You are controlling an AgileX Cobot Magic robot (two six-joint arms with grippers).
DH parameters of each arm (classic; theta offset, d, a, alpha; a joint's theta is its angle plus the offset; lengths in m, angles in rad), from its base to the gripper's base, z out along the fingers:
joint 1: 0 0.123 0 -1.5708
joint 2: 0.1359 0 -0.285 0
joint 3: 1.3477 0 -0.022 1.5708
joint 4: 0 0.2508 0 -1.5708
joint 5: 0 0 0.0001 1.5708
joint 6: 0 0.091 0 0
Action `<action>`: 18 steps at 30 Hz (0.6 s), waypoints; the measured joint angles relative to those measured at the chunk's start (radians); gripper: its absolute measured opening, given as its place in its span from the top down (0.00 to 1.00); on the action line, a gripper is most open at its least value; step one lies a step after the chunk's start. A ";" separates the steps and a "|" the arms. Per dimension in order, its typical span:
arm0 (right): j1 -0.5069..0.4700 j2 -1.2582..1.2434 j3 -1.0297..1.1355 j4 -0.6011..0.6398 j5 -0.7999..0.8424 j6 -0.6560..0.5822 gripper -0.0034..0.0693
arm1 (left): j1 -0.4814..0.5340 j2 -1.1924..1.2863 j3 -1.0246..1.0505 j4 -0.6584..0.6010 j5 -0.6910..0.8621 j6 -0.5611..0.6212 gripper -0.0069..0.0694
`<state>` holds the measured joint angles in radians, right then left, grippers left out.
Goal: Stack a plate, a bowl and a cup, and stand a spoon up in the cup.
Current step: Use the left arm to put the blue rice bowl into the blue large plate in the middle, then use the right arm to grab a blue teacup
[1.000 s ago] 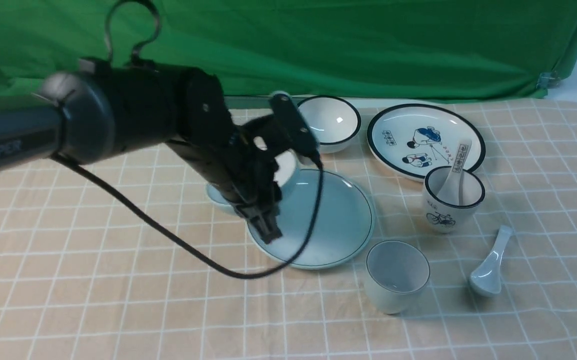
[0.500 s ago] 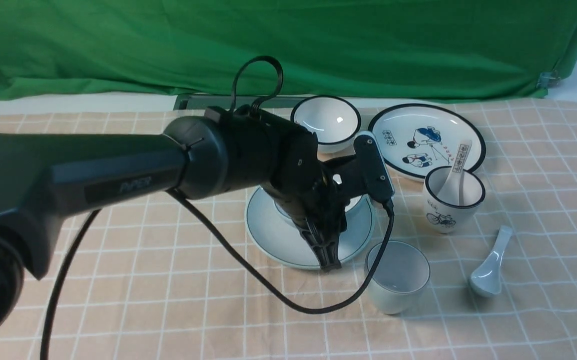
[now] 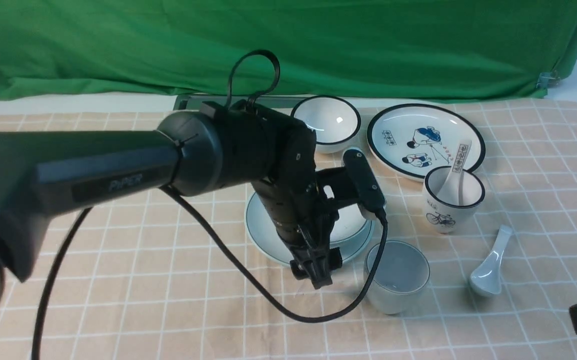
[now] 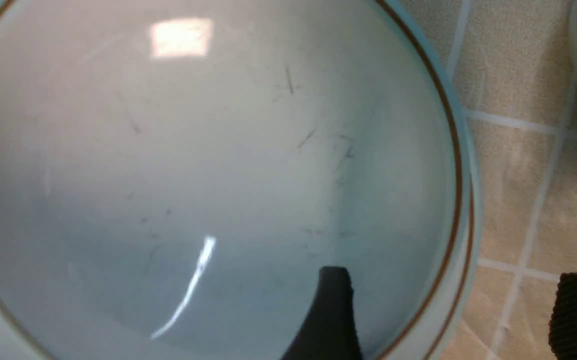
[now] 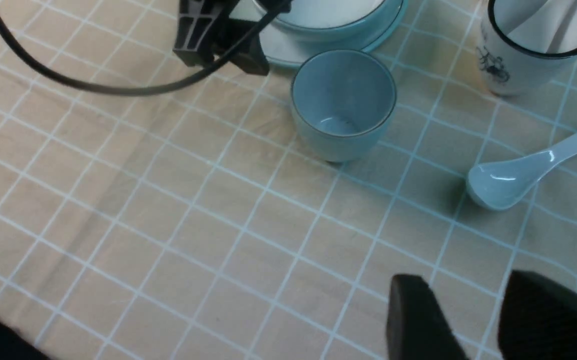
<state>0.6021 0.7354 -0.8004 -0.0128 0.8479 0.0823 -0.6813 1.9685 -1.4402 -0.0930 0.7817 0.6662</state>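
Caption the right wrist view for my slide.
Right gripper open above the cloth, short of the empty cup and the spoon; bowl already on the plate.

Bowl (image 3: 351, 226) was recorded seated on plate (image 3: 263, 235), partly hidden by left gripper (image 3: 317, 270). Cup (image 3: 397, 275) was found upright just beside plate's near right edge. Spoon (image 3: 491, 265) was laid on tabletop (image 3: 118, 300), right of cup, apart.

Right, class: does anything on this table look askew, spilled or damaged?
Nothing is spilled or broken. The bowl sits off-centre on the plate, its rim almost over the plate's rim on the robot's right. Faint dark scuff marks show inside the bowl in the left wrist view.
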 joint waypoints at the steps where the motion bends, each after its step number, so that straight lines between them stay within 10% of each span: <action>1: 0.000 0.049 -0.018 0.013 0.000 -0.019 0.56 | 0.000 -0.045 0.000 0.006 0.016 -0.069 0.19; 8: 0.000 0.361 -0.153 0.038 -0.001 -0.067 0.54 | 0.000 -0.336 0.045 0.004 0.069 -0.270 0.44; 11: 0.002 0.557 -0.242 0.081 -0.004 -0.093 0.46 | 0.000 -0.572 0.191 -0.040 0.004 -0.290 0.78; 18: 0.053 0.799 -0.352 0.102 -0.018 -0.124 0.34 | 0.000 -0.975 0.552 -0.117 -0.222 -0.315 0.91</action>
<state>0.6549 1.5344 -1.1523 0.0889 0.8298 -0.0418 -0.6813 0.9937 -0.8879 -0.2098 0.5592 0.3515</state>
